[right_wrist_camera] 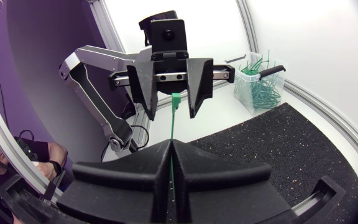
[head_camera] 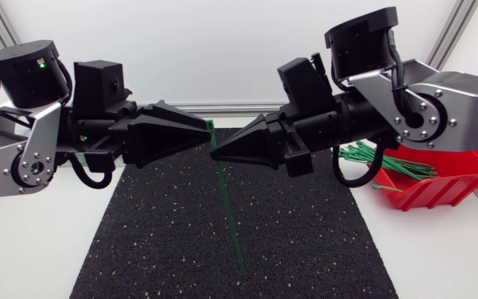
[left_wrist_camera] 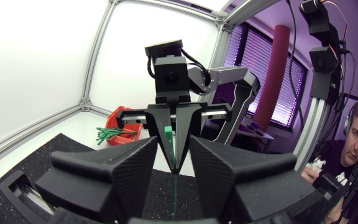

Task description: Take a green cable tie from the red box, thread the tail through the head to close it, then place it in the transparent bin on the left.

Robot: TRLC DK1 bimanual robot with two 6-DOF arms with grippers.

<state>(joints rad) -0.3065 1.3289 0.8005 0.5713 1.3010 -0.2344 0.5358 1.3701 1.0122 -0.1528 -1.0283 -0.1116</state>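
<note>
A green cable tie [head_camera: 229,216] hangs slanting over the black mat, with my right gripper [head_camera: 216,154] shut on it near its upper end. In the right wrist view the tie rises from between the closed fingers [right_wrist_camera: 169,149], and its head [right_wrist_camera: 175,99] stands between the parted fingers of my left gripper [right_wrist_camera: 173,115] without touching them. My left gripper [head_camera: 208,133] faces the right one tip to tip and is open. The red box [head_camera: 438,187] with several green ties lies at the right. The transparent bin [right_wrist_camera: 260,81] holds several green ties.
A black speckled mat [head_camera: 305,249] covers the middle of the white table. Both arms meet above its nearer part. An aluminium frame runs along the table's back and sides.
</note>
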